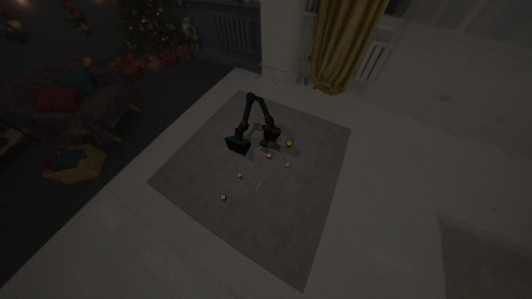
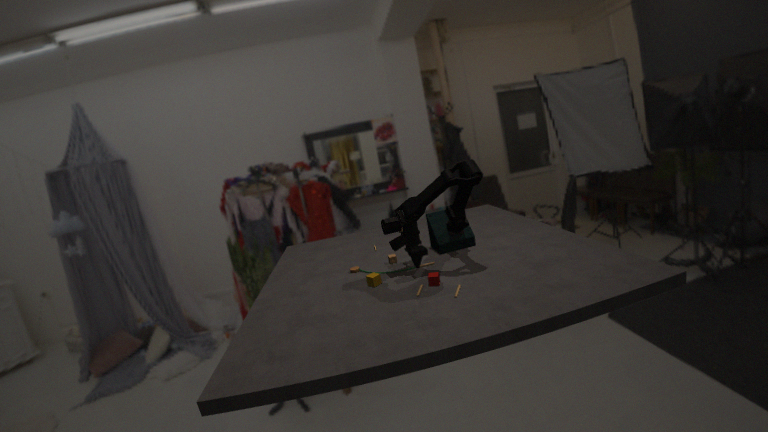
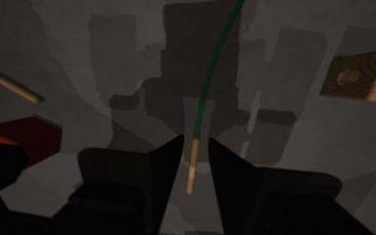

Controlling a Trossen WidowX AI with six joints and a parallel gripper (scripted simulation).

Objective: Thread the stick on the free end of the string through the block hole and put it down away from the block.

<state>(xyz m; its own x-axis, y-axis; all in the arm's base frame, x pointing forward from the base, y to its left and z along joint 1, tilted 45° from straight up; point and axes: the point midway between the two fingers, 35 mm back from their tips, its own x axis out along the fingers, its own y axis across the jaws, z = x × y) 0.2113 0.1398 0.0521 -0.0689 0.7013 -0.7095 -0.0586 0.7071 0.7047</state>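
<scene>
My gripper (image 2: 417, 266) (image 3: 196, 140) points down at the table and is partly open. The thin wooden stick (image 3: 192, 166) (image 2: 428, 263) on the string's end lies between the fingers in the wrist view, with a gap on each side. The green string (image 3: 208, 73) (image 2: 376, 272) (image 1: 282, 157) runs from it to the round wooden button (image 1: 287, 164) (image 2: 354, 269). The wooden block (image 3: 354, 73) (image 1: 268, 156) (image 2: 391, 258) stands at the right in the wrist view; its dark face shows the round hole. The exact height of the fingertips is hard to tell.
A red cube (image 3: 39, 142) (image 2: 433, 278) and a loose stick (image 3: 20, 88) lie left in the wrist view. A yellow cube (image 1: 289, 143) (image 2: 373, 279) is near the string. Another loose stick (image 1: 259, 185) and two small wooden pieces (image 1: 240, 175) (image 1: 223, 197) lie farther off.
</scene>
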